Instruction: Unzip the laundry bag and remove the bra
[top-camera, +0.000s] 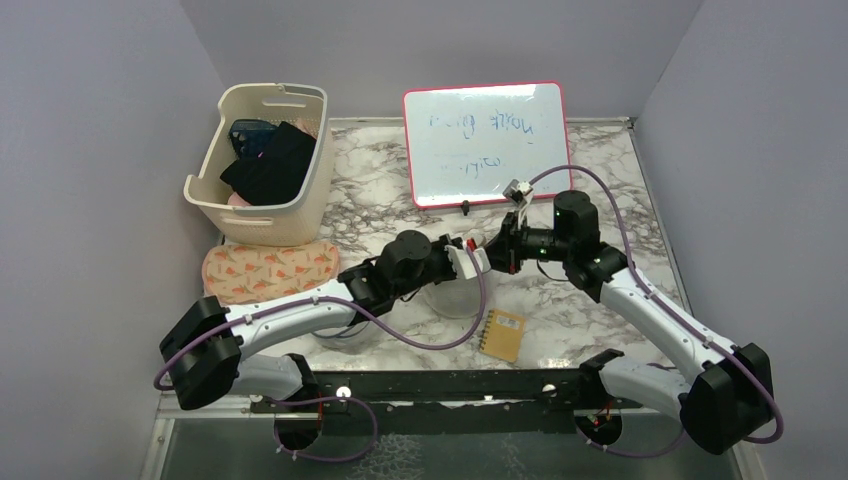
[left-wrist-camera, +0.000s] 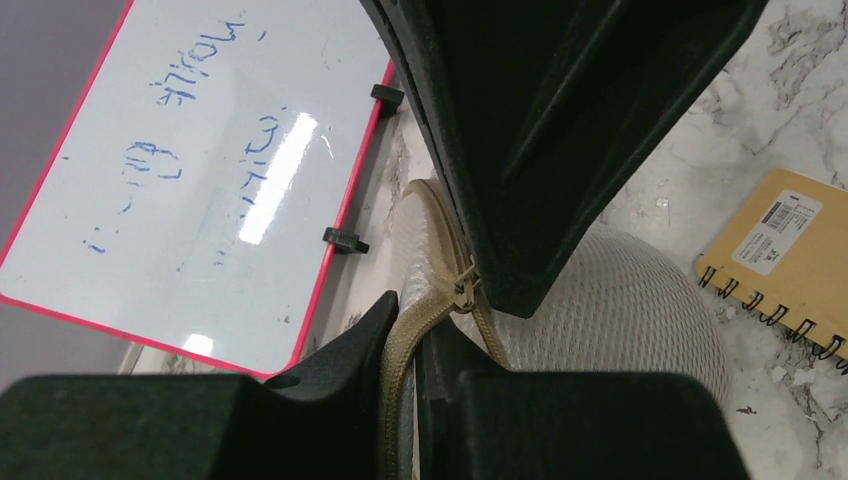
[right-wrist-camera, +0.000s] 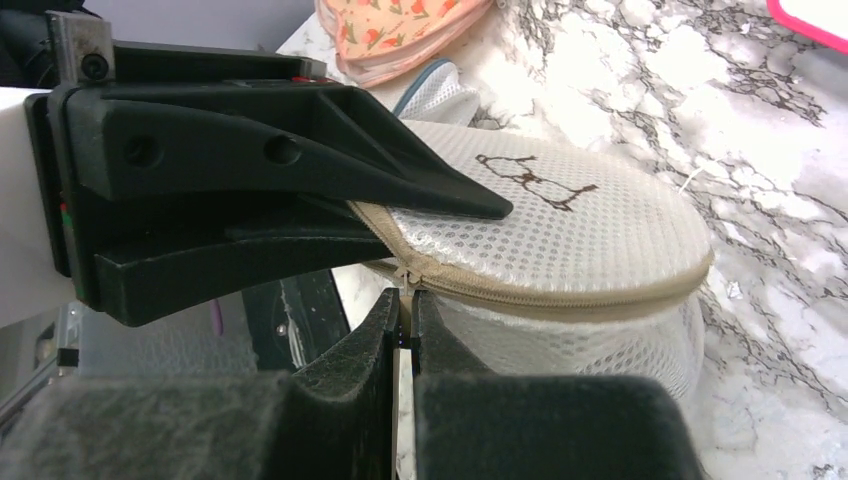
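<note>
Marble table (top-camera: 380, 190), dark clothes (top-camera: 268, 165) in basket (top-camera: 305, 205); left fingers (right-wrist-camera: 440, 195) tight on laundry bag (right-wrist-camera: 560, 230), right fingers (right-wrist-camera: 388, 338) on zipper pull (left-wrist-camera: 465, 288)

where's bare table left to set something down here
Bare marble lies between the slatted basket and the whiteboard, and right of the spiral notebook up to the right arm. The centre is crowded: the left end effector and right end effector meet at the laundry bag, with a floral pad at left.
</note>
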